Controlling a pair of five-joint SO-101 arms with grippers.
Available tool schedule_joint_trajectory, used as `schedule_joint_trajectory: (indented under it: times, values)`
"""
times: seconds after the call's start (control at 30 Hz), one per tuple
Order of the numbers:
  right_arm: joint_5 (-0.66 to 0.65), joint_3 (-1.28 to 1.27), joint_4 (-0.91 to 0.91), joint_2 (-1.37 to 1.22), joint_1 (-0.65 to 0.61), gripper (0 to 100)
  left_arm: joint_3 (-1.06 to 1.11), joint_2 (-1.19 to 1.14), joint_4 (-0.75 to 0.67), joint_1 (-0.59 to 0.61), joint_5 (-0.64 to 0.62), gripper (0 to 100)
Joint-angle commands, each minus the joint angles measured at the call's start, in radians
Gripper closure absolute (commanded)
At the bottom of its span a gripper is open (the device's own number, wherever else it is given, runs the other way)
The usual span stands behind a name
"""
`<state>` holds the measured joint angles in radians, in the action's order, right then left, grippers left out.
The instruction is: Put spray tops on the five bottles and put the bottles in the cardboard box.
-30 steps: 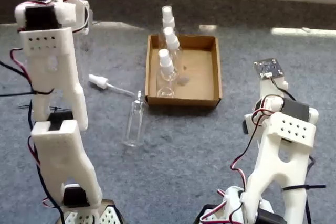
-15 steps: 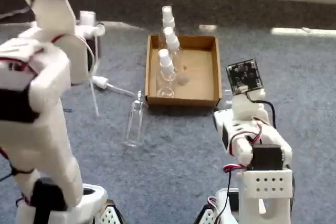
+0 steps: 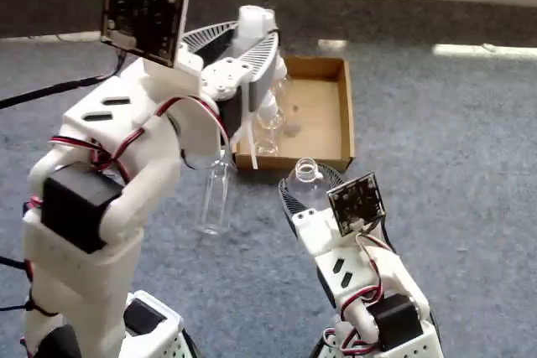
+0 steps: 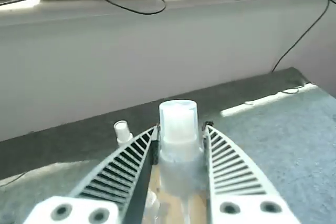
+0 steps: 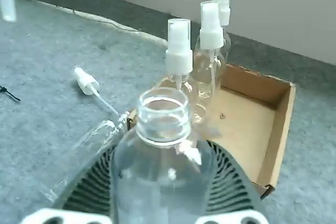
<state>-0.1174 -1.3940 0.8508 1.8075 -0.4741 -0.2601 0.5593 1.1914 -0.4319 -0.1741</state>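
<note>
Right wrist view: right hand (image 5: 164, 174) pinches a clear, uncapped bottle (image 5: 160, 124); left hand (image 4: 180, 132) pinches a white spray top (image 4: 178, 113).

Box (image 3: 323, 115) is plain brown cardboard, table (image 3: 453, 173) speckled grey, 3 bottles (image 5: 210, 72) clear with white spray tops (image 5: 178, 45), arms (image 3: 147, 119) white with black motors (image 3: 75, 207), red wires (image 3: 101, 150).

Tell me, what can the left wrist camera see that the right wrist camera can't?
Left wrist view, not the right: the left gripper pinching a spray top, with a white wall behind. Right wrist view, not the left: the right gripper holding an open bottle, plus a loose spray top and an empty bottle lying on the floor. Both: grey carpet and the white top of a capped bottle.
</note>
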Motion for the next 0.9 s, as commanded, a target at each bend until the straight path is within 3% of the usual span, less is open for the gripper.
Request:
schedule_joint_trajectory:
  times: [0.0, 0.13, 0.33, 0.67, 0.87]
  values:
    - [0.011, -0.015, 0.008, 0.019, -0.01, 99.5, 0.056, 0.015, -0.152, -0.111, -0.011, 93]
    - [0.011, -0.015, 0.008, 0.018, -0.01, 99.5, 0.142, 0.015, -0.267, -0.122, -0.011, 93]
    - [0.015, -0.015, 0.008, 0.018, -0.01, 99.5, 0.225, 0.015, -0.276, -0.162, -0.006, 93]
    - [0.015, -0.015, 0.008, 0.018, -0.008, 99.5, 0.394, 0.015, -0.45, -0.157, -0.005, 93]
    - [0.014, -0.015, 0.008, 0.018, -0.007, 99.5, 0.418, 0.016, -0.42, -0.168, -0.011, 93]
